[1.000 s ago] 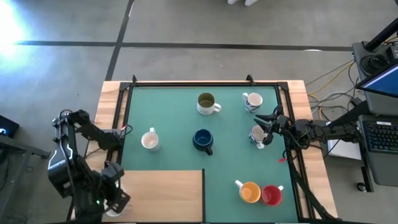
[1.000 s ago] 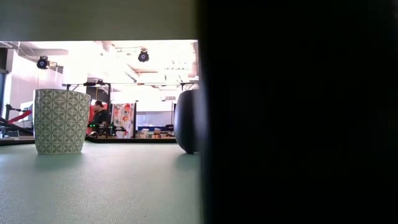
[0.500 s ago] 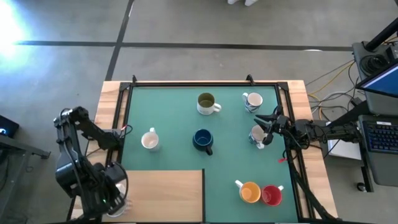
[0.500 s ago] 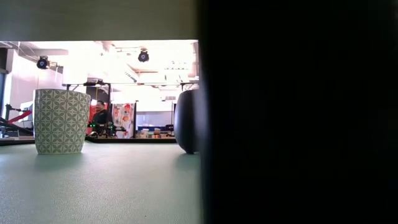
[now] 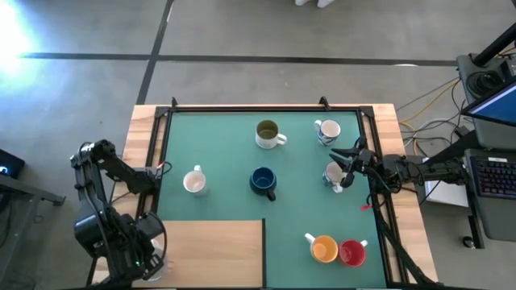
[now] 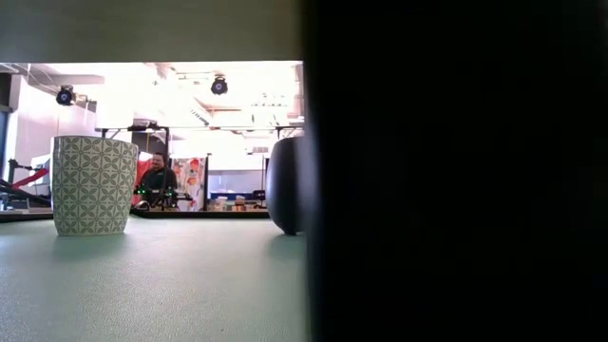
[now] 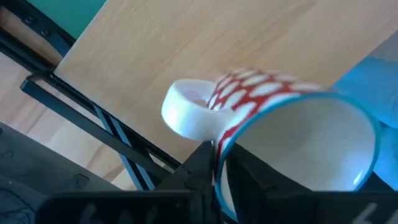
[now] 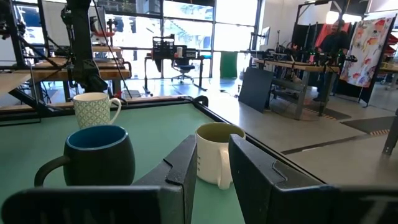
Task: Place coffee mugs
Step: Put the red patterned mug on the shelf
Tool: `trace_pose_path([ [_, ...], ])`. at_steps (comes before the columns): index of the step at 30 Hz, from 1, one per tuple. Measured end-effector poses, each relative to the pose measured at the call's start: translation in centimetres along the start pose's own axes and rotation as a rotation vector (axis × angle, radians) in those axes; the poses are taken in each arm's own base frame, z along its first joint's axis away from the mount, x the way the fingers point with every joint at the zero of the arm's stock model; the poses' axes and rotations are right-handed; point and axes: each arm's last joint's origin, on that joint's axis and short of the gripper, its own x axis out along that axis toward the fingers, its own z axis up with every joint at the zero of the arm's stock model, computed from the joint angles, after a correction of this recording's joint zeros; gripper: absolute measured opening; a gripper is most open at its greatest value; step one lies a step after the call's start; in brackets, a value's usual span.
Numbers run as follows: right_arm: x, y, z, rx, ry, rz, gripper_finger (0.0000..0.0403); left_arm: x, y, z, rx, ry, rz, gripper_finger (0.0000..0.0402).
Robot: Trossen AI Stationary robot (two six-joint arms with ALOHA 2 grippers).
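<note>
My left gripper (image 7: 214, 171) clamps a red-patterned mug (image 7: 292, 137); right gripper (image 5: 348, 167) open beside a white mug (image 5: 333, 173); seven mugs remain unplaced.

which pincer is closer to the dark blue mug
Right. The right pincer sits toward the mat's right edge, a short way from the dark blue mug; the left pincer is off at the near-left corner.

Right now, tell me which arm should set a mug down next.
The left. Its gripper already grips a red-patterned mug by the rim over the wooden board. The right gripper rests at the table's right edge by a white mug, holding nothing.
</note>
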Motion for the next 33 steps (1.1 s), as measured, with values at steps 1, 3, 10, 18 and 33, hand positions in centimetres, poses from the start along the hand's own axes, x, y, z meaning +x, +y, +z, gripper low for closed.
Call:
trace_pose_path([
  [1, 0.0, 0.0, 0.0, -0.001, 0.000, 0.000, 0.0082, 0.0, 0.0, 0.0, -0.007, 0.002, -0.003, 0.0016],
  [3, 0.0, 0.0, 0.0, 0.000, 0.000, 0.000, 0.0082, -0.1, -0.1, -0.1, -0.018, 0.006, -0.009, 0.0010],
  [10, 0.0, 0.0, 0.0, -0.001, 0.000, 0.000, 0.0082, -0.3, -0.2, -0.5, -0.033, 0.078, -0.011, 0.0011],
  [18, 0.0, 0.0, 0.0, 0.000, 0.000, 0.000, 0.0082, -0.1, 0.0, -1.5, -0.066, 0.099, -0.004, 0.0011],
  [33, 0.0, 0.0, 0.0, -0.001, 0.000, 0.000, 0.0082, 0.5, -0.4, -2.6, -0.132, 0.107, 0.003, 0.0011],
])
